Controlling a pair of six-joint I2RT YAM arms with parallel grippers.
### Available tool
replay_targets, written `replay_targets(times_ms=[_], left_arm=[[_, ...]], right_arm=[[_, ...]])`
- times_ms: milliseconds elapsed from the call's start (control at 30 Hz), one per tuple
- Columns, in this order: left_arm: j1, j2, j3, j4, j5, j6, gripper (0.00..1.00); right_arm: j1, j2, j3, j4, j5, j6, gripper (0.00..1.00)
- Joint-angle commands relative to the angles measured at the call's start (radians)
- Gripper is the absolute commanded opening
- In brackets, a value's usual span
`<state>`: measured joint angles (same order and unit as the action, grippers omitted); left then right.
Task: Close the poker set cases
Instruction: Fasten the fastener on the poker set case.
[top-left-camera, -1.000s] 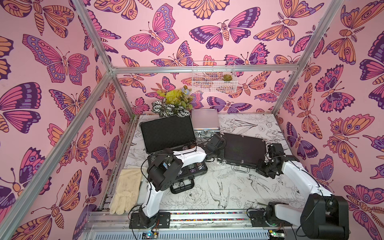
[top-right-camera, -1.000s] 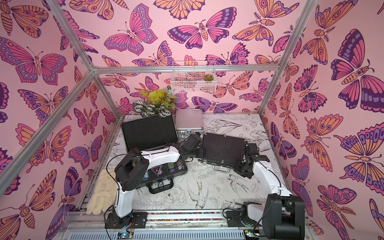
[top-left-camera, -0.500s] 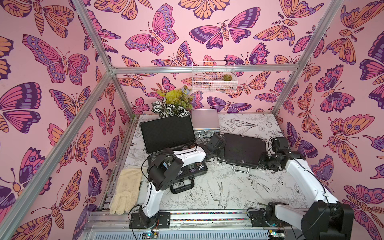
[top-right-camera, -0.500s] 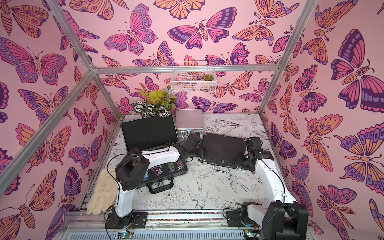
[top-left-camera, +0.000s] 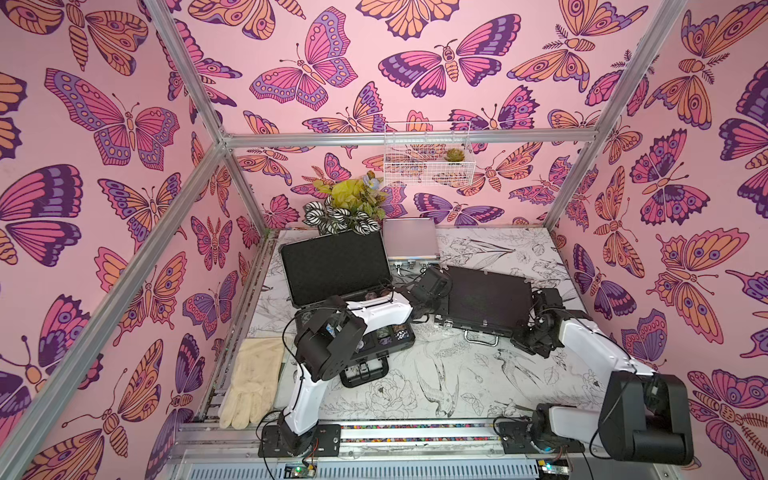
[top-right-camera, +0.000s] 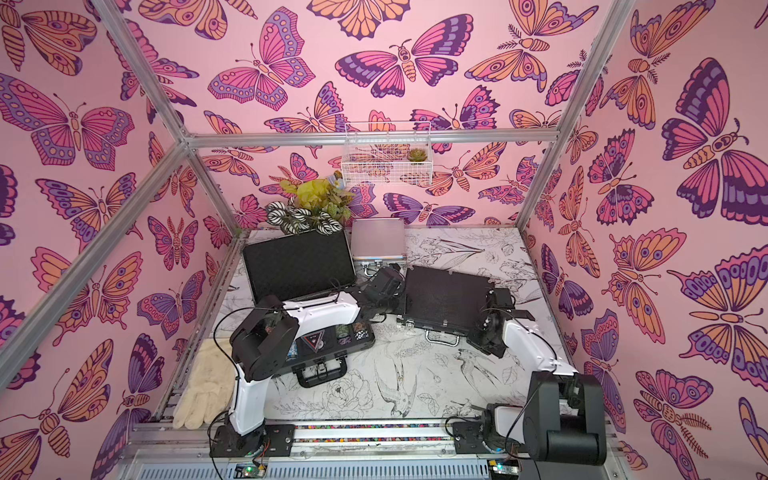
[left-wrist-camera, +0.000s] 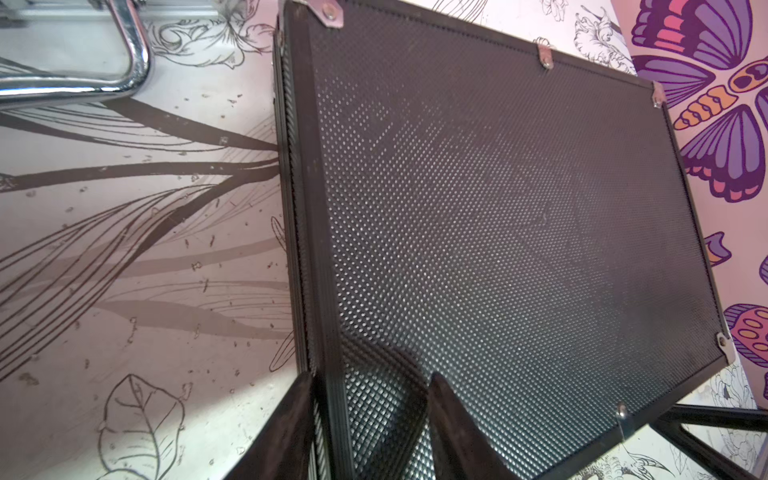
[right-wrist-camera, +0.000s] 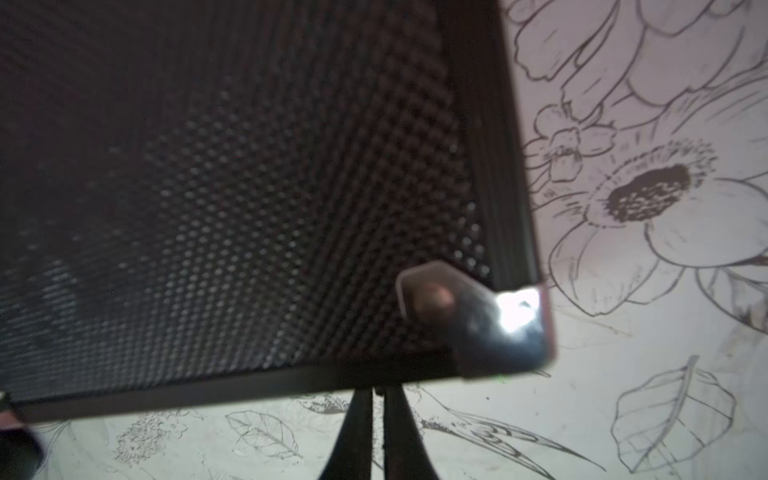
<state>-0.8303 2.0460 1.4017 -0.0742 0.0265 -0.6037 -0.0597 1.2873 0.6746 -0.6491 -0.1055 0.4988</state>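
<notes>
The flat black silver-trimmed case (top-left-camera: 486, 299) (top-right-camera: 446, 297) lies with its lid down in both top views. My left gripper (top-left-camera: 442, 309) (left-wrist-camera: 370, 415) is open and straddles its left edge: one finger (left-wrist-camera: 291, 419) runs along the side wall, the other sits over the dimpled lid (left-wrist-camera: 498, 208). My right gripper (top-left-camera: 534, 309) (right-wrist-camera: 376, 392) is shut and empty, its tips against the case's front edge beside a silver corner cap (right-wrist-camera: 498, 320). The large case (top-left-camera: 336, 270) stands open, with chips (top-left-camera: 392, 334) in its base, partly hidden by the left arm. The small silver case (top-left-camera: 409, 241) is closed at the back.
A cream glove (top-left-camera: 253, 382) lies at the front left by the rail. Potted plants (top-left-camera: 345, 208) stand in the back left corner. A wire basket (top-left-camera: 428, 158) hangs on the back wall. The silver case's chrome handle (left-wrist-camera: 133, 54) lies close to the left gripper.
The right gripper's jaws have closed together. The right arm has shifted along the flat black case's right edge, away and back again. The left arm has stayed where it was.
</notes>
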Motion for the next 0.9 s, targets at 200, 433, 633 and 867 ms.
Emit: replay_targets(times_ms=[200,433,633,867], left_arm=[[0.006,0.068,-0.039,-0.062,-0.016,0.007,0.45],[0.005,0.066,-0.039,-0.062,-0.016,0.011,0.44],[0.006,0.063,-0.047,-0.063,-0.020,0.013,0.44],[0.007,0.050,-0.055,-0.063,-0.033,0.019,0.44]], right_arm=[[-0.007,-0.110,0.060,-0.044,-0.062,0.070,0.21],[-0.002,-0.196,-0.016,0.069,-0.118,0.246,0.84],[0.012,-0.216,-0.093,0.183,-0.114,0.410,0.99],[0.012,-0.254,-0.136,0.232,-0.056,0.523,0.99]])
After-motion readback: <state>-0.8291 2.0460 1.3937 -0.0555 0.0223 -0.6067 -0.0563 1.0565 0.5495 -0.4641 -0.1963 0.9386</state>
